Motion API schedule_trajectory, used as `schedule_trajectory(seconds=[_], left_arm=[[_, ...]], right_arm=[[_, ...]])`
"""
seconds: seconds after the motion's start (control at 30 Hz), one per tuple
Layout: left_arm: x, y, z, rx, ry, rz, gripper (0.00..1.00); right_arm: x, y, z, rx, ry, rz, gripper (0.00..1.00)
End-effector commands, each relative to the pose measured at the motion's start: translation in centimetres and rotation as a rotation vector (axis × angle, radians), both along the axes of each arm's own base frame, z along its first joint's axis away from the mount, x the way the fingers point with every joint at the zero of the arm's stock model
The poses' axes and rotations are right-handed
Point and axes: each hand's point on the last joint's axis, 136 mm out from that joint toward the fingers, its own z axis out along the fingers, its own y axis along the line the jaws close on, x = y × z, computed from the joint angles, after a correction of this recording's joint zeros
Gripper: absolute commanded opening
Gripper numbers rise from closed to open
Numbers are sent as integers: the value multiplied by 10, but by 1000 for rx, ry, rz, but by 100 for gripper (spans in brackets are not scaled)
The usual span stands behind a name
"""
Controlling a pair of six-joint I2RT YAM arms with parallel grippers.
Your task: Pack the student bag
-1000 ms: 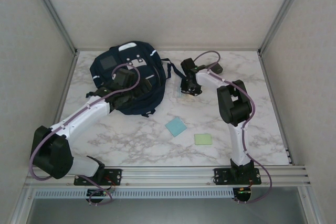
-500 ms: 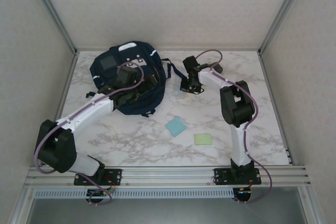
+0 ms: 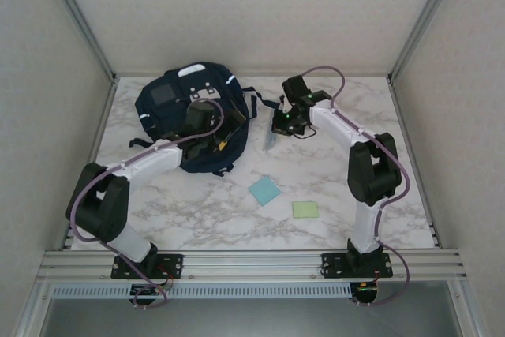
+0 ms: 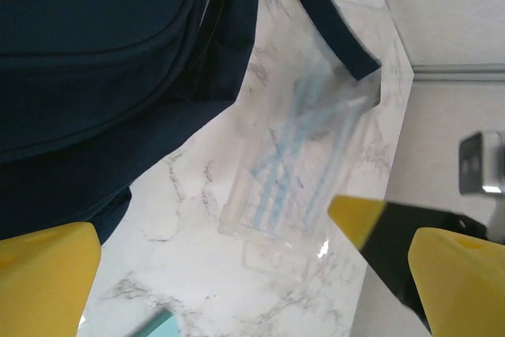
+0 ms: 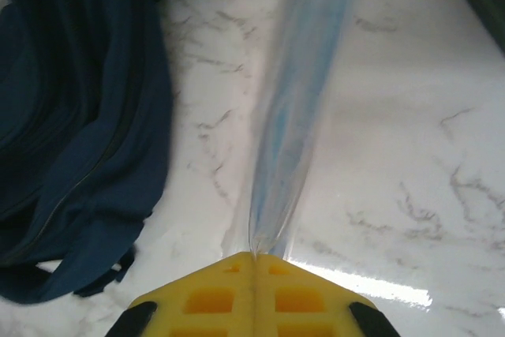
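Observation:
The student bag [image 3: 177, 112], dark navy, lies at the table's back left; its fabric also fills the upper left of the left wrist view [image 4: 102, 53] and the left of the right wrist view [image 5: 71, 116]. A clear plastic pouch [image 5: 304, 92] with blue pens inside hangs to the marble just right of the bag [image 3: 269, 142] [image 4: 304, 163]. My right gripper [image 5: 254, 262] [image 3: 278, 127] is shut on the pouch's edge. My left gripper [image 4: 252, 290] [image 3: 221, 141] stands wide open over the bag's right edge, short of the pouch, with nothing between its fingers.
A teal pad [image 3: 264, 190] and a green pad [image 3: 305, 209] lie flat on the marble table [image 3: 379, 155] in front of the bag. A bag strap [image 4: 331, 21] lies across the pouch's far end. Walls and frame posts close the back and sides.
My left gripper has slid right across the bag toward the pouch. My right arm has swung outward, its gripper staying closed on the pouch's edge.

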Motion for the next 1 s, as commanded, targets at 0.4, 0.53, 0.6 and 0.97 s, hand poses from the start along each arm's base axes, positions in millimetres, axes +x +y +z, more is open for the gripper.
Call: schedule_trajectory(seconds=[0.4,0.53,0.6,0.97], left_arm=[[-8,-65,-35,-197,167,37,100],[-9,-70,-41,-244,194,61,100],[-9,-72,-41,-252,201,69,100],[8,-85,-12,-434,159,130,78]], right_arm=[[-24,5,15,201,31,-43,0],[-21,3,34,254,9,-65,0],[-21,4,41,287,9,-73,0],[-28,20,52,472,38,-110,0]])
